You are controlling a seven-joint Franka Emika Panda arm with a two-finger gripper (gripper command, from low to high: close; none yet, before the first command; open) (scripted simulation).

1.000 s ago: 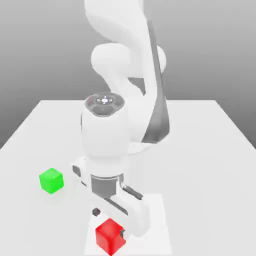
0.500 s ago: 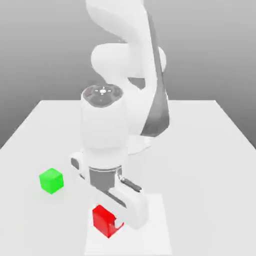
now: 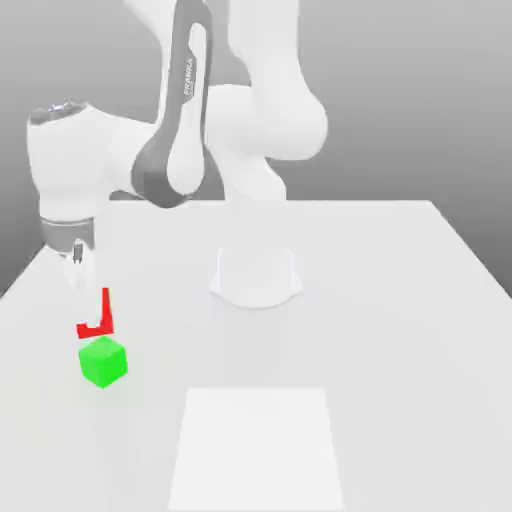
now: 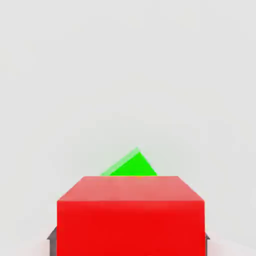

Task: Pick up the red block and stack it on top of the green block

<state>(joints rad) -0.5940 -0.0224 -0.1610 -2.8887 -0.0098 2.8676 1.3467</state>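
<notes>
The red block (image 3: 97,323) hangs just above the green block (image 3: 103,362) at the exterior view's left, with the white hand covering most of it. My gripper (image 3: 88,308) is shut on the red block, which is off the table. In the hand view the red block (image 4: 131,215) sits between dark fingertips (image 4: 51,241). Beyond it, a corner of the green block (image 4: 131,166) peeks out on the table.
The arm's round white base (image 3: 255,277) stands mid-table. A paler square patch (image 3: 258,445) lies on the white table (image 3: 400,330) toward the front. The elbow and forearm (image 3: 175,120) reach over the table's left side.
The fingers closed on the red block at the front patch. The arm then lifted it and swung it to the exterior view's left, over the green block.
</notes>
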